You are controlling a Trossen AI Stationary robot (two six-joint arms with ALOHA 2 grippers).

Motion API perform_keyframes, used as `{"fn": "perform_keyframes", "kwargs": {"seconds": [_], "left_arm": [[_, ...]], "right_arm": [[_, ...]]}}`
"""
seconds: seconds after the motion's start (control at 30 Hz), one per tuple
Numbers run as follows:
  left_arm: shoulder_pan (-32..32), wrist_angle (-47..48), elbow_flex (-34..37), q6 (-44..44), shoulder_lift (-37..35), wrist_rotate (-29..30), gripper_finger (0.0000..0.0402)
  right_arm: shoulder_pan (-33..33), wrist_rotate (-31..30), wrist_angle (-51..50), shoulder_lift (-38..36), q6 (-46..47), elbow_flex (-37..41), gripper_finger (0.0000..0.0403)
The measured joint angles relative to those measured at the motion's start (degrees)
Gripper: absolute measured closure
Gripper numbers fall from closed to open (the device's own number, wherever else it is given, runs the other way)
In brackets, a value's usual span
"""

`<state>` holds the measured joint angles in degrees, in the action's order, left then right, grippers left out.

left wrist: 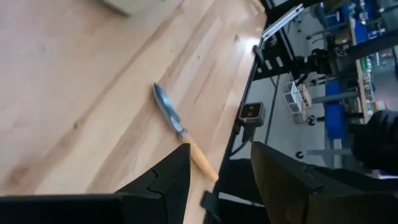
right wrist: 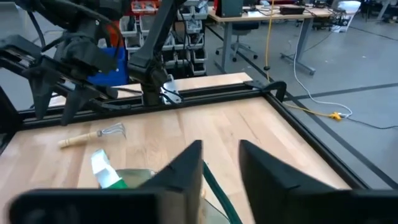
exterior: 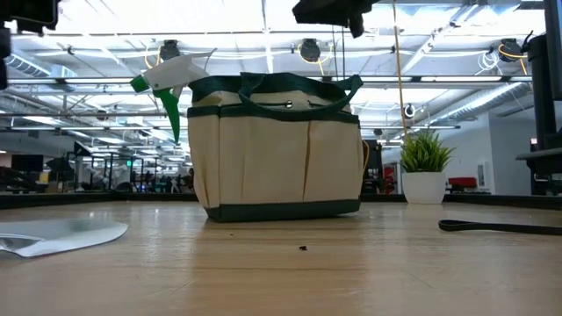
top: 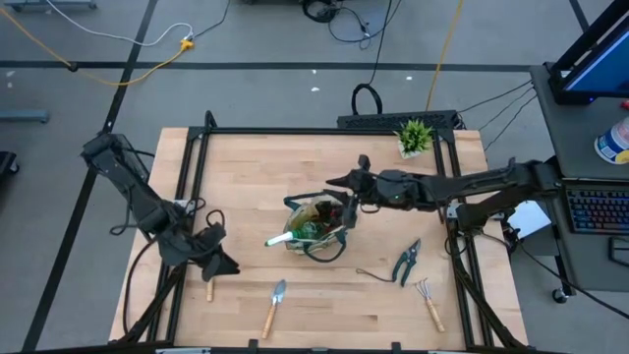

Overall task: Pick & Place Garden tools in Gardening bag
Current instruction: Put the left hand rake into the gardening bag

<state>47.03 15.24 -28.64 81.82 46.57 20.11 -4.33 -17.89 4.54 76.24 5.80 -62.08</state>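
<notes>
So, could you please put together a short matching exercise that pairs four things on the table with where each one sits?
Things:
1. spray bottle
2. potted plant
3. pruning shears
4. trowel

Places:
A. flat on the wood near the front edge, left of the bag
B. far right corner of the table
C. sticking out of the bag on its left side
D. flat on the wood, right of the bag

Pairs: 1-C, 2-B, 3-D, 4-A
</notes>
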Motion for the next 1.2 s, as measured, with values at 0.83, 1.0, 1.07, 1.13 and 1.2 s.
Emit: {"fn": "perform_keyframes", "kwargs": {"seconds": [0.83,1.0,1.07,1.13,1.2], "left_arm": [[8.0,12.9,0.0,-16.9,6.2,-38.8,0.0227],[8.0,11.4,0.0,-44.6,6.2,-43.8,0.0227],[8.0,11.2,0.0,-52.6,6.2,-44.1,0.0227],[7.8,11.4,0.0,-57.2,6.2,-43.9,0.0227],[7.3,12.1,0.0,-59.5,6.2,-42.9,0.0227]], "right_arm": [[-1.8,0.1,-0.9,-5.7,4.0,4.9,0.0402],[-1.8,0.1,0.4,-5.6,4.0,4.9,0.0402],[-1.8,0.1,1.1,-5.7,3.9,4.9,0.0402],[-1.8,0.1,1.1,-5.6,3.9,4.9,0.0402],[-1.8,0.1,1.2,-5.6,3.9,4.9,0.0402]]}}
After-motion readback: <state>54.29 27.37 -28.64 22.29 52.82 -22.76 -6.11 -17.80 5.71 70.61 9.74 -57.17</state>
